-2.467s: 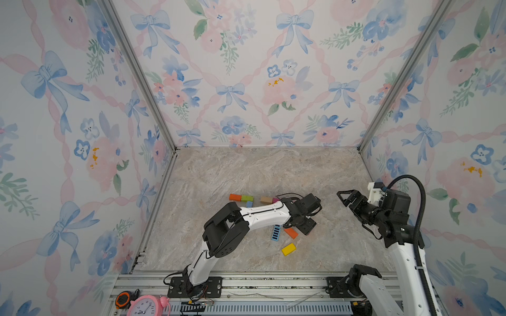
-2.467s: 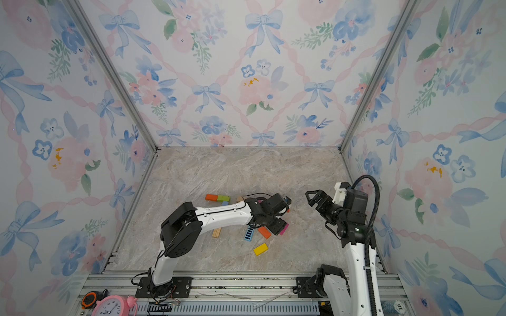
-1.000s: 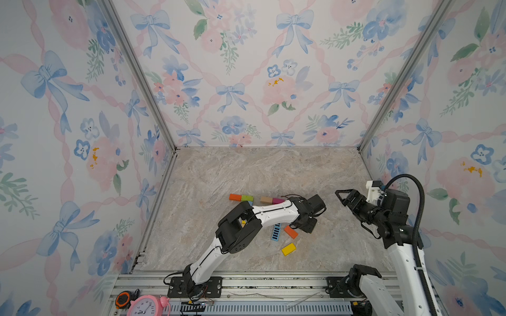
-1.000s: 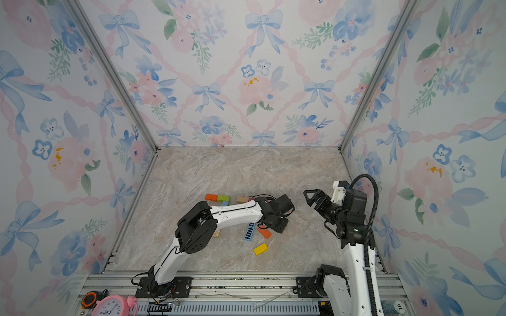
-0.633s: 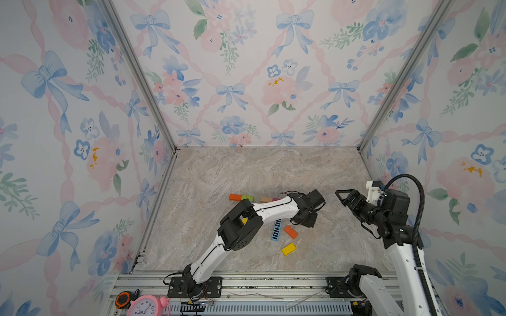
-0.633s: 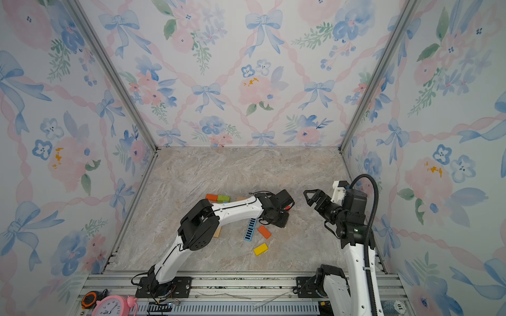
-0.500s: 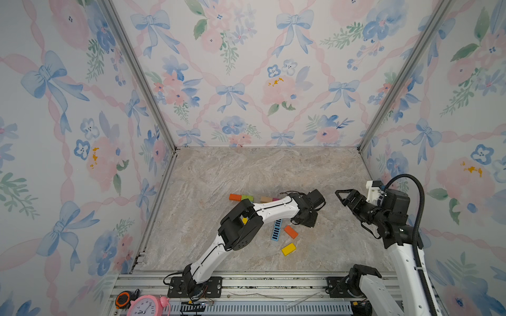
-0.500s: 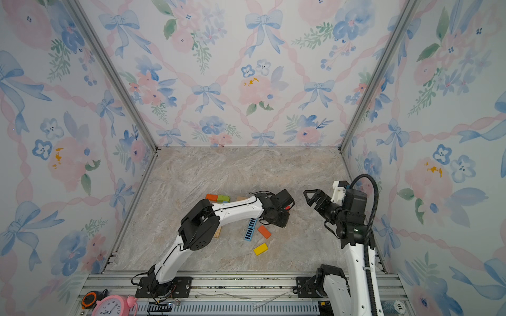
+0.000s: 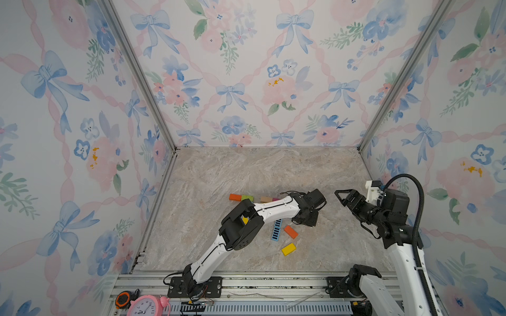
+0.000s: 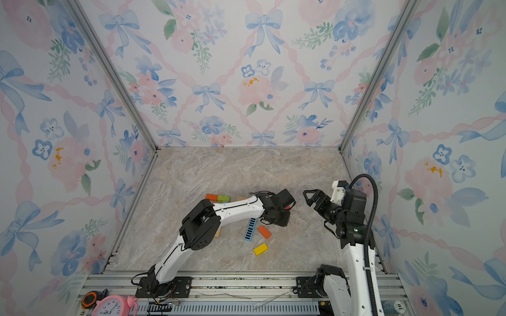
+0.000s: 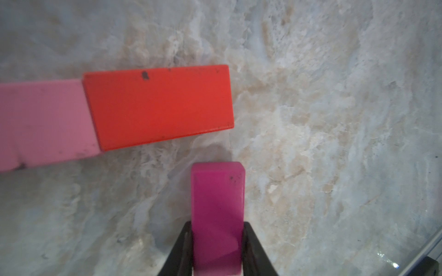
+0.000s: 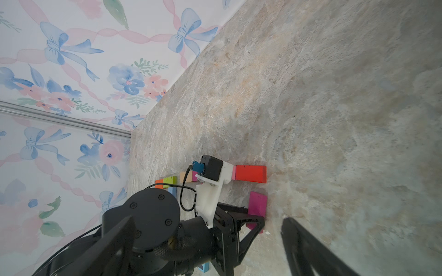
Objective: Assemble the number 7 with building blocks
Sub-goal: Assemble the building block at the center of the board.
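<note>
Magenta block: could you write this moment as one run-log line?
left gripper: shut on magenta block | magenta block: beside red block, apart | right gripper: open, empty

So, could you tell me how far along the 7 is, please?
Looks done: the top bar, a pink block and a red block laid end to end. In hand: the left tool grips a magenta block just off the red block's free end, not touching. Left: the rest of the stem; the orange block and yellow block lie loose.
</note>
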You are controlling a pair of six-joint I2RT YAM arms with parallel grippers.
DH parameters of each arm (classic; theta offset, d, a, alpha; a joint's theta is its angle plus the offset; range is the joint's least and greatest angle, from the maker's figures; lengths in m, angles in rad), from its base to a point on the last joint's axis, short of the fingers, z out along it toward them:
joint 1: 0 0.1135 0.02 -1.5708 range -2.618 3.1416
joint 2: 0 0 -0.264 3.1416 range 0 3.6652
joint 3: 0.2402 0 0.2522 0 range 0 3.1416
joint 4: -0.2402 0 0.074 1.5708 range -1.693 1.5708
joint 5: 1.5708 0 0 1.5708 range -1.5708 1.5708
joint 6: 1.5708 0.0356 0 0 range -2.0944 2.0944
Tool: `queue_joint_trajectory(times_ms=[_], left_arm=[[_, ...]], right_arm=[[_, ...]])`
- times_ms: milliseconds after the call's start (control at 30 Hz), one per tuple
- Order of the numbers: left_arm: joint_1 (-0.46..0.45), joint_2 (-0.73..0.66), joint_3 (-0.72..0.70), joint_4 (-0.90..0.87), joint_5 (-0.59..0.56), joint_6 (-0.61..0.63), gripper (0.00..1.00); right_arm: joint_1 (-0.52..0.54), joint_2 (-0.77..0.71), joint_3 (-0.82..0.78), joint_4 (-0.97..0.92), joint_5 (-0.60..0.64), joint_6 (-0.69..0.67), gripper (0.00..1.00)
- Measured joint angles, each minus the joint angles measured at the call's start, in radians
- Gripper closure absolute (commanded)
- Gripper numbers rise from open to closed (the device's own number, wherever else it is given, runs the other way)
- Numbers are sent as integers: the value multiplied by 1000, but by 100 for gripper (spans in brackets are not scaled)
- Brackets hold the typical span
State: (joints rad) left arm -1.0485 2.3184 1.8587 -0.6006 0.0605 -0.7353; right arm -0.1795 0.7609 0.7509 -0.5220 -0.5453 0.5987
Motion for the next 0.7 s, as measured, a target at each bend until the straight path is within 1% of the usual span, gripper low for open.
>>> queue_joint_trajectory(times_ms=[700], left_arm=[[10, 15, 21, 2, 0, -2, 90]], right_arm=[[6, 0, 0, 0, 0, -1, 3]])
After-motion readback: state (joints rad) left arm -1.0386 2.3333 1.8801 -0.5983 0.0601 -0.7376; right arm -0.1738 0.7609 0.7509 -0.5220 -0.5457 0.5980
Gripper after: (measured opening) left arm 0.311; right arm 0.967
